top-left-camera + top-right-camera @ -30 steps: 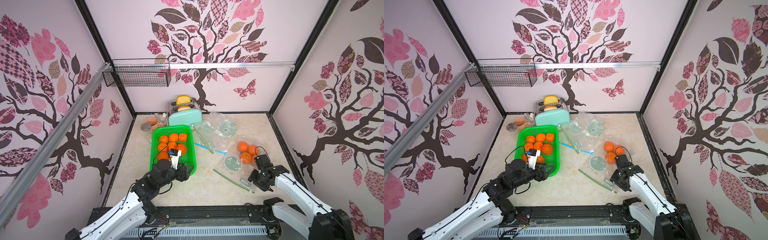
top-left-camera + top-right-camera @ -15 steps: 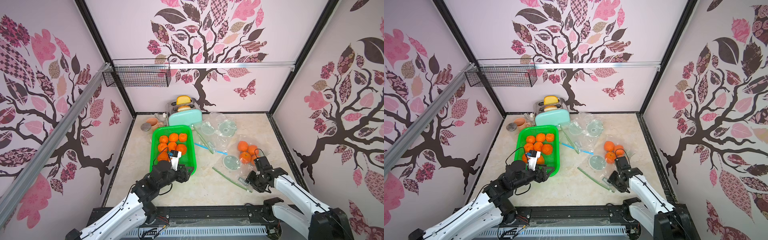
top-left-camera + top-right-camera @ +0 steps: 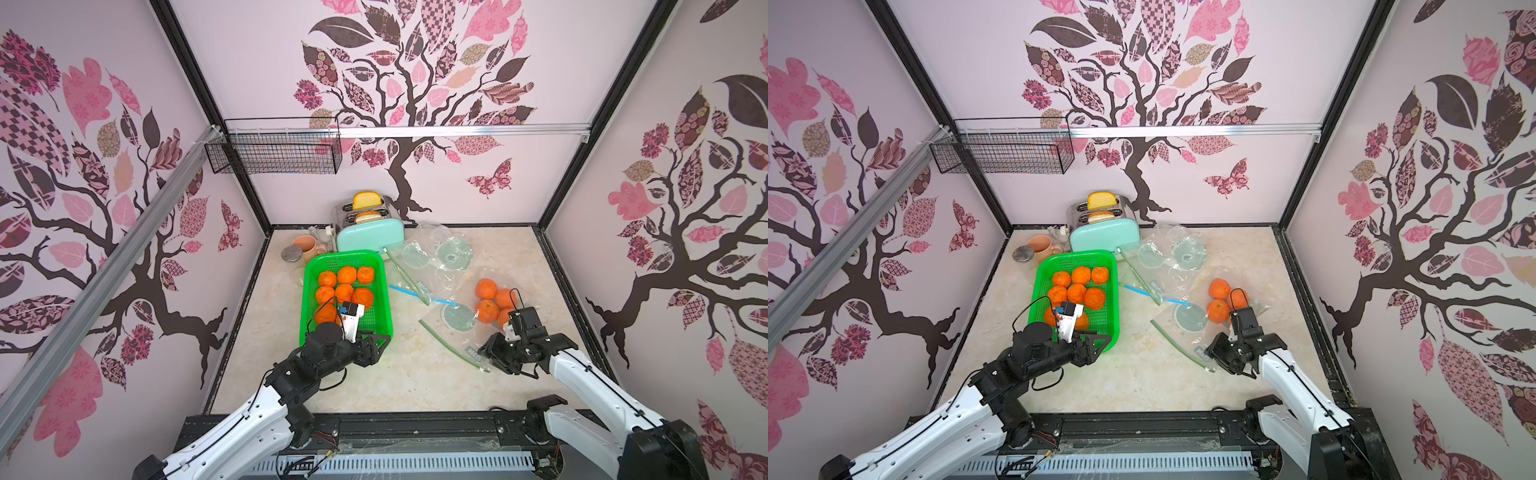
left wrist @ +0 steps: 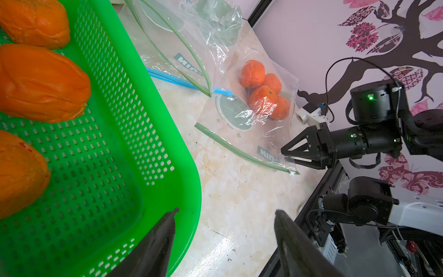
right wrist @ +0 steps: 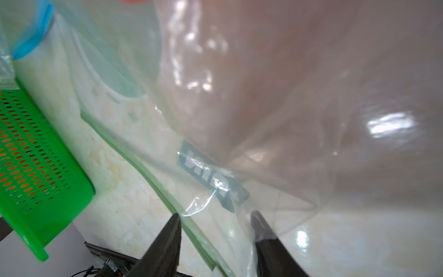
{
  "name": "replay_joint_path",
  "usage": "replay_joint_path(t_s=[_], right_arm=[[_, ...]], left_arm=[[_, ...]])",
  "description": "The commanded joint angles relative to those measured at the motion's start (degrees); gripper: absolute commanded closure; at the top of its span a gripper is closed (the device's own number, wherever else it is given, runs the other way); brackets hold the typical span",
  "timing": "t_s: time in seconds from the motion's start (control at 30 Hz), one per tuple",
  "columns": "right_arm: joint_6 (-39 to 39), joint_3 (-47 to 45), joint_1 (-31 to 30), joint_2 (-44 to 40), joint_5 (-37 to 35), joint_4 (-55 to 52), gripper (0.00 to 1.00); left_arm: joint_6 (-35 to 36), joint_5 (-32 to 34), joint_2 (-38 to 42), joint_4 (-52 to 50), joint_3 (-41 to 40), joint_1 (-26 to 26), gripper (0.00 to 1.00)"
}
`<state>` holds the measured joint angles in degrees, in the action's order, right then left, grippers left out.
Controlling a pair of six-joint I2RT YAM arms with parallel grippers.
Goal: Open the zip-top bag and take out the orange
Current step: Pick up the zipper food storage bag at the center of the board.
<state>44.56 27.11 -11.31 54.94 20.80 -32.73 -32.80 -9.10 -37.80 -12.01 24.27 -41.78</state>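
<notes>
The zip-top bag point(image 3: 457, 319) lies on the bench point(image 3: 415, 382), oranges point(image 3: 487, 311) inside, its zip edge between the parted fingers of the right hand point(image 5: 215, 213); whether they touch the plastic is unclear. The left hand point(image 4: 225, 211), spread and empty, hovers over a corner of the green basket point(image 3: 312, 270).

In the right wrist view you get the clear plastic zip-top bag point(image 5: 299, 108) only as a blurred, shiny film; of the round oranges point(image 5: 134, 1) inside it only a thin sliver shows at the picture's edge, and the green perforated plastic basket point(image 5: 36, 167) is cut by the frame. The black fingers point(image 5: 165, 249) of the right gripper point(image 5: 215, 214) are cut by the edge, and you cannot tell whether they touch the film between them. In both top views the white camera block point(image 3: 352, 320) on the left arm hides part of one basket orange point(image 3: 325, 314).
</notes>
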Motion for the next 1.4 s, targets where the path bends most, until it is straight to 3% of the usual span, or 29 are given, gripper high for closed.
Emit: replay_joint_path(t_s=[0.0, 0.3, 0.4, 0.67, 0.8, 1.1, 1.37], right_arm=[[-0.75, 2.61, 0.17, -2.41, 3.61, 2.39, 0.50], [1.70, 1.13, 0.15, -6.45, 9.48, 10.88, 0.54], [3.10, 0.49, 0.17, -7.58, 8.64, 12.95, 0.64], [1.32, 2.68, 0.20, -12.58, 3.14, 8.77, 0.77], [1.98, 2.74, 0.24, -13.94, 3.83, 9.58, 0.87], [2.75, 4.92, 0.24, -12.88, 5.33, 9.62, 0.97], [5.94, 3.89, 0.24, -13.17, 9.09, 11.70, 0.98]], left_arm=[[1.59, 0.89, -0.09, 2.16, -0.69, -0.22, 0.32], [3.87, -1.49, -5.30, 3.76, 0.64, -0.21, 0.32], [3.97, -3.99, -6.59, 5.67, 0.77, -0.24, 0.32], [6.54, -6.54, -10.45, 12.19, 2.65, -0.28, 0.32], [8.89, -7.31, -14.38, 15.35, 4.80, -0.72, 0.33], [21.99, -5.73, -20.03, 18.72, 9.59, -4.80, 0.31], [41.63, -11.72, -35.00, 30.47, 14.61, -9.21, 0.27]])
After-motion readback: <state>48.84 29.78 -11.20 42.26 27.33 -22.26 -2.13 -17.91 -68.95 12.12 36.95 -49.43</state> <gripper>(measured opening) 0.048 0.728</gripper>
